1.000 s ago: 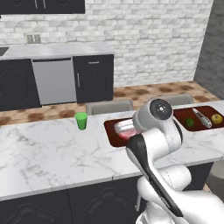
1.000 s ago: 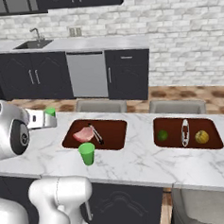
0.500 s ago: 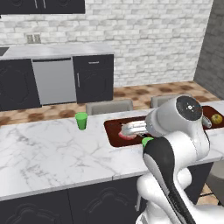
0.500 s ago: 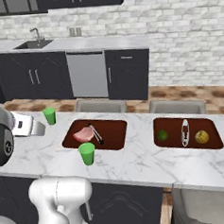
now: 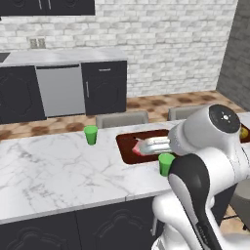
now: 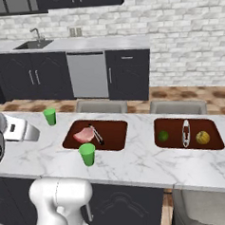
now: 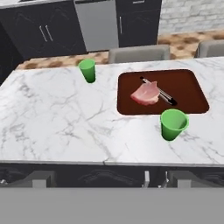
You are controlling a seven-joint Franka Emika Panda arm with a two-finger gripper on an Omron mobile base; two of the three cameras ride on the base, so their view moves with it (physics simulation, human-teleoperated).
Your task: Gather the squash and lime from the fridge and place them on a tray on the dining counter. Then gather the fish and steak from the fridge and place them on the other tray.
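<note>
On the dining counter the left brown tray holds the pink steak and a thin dark utensil. The right tray carries the lime, the yellow squash and, between them, what looks like a slim silvery utensil. My gripper hangs over the counter's near left part, well short of the steak tray. In the hand view the steak lies ahead and my gripper is open, its fingertips wide apart with nothing between them. The fridge is out of view.
Two green cups stand on the counter: one at the far left, one just in front of the steak tray. Grey chair backs line the counter's far side. Dark cabinets and a dishwasher stand along the back wall.
The arm has swung: its elbow moved right in the left base view, and the hand drew back left, away from the steak tray. The jaws stayed open and the objects stayed put.
</note>
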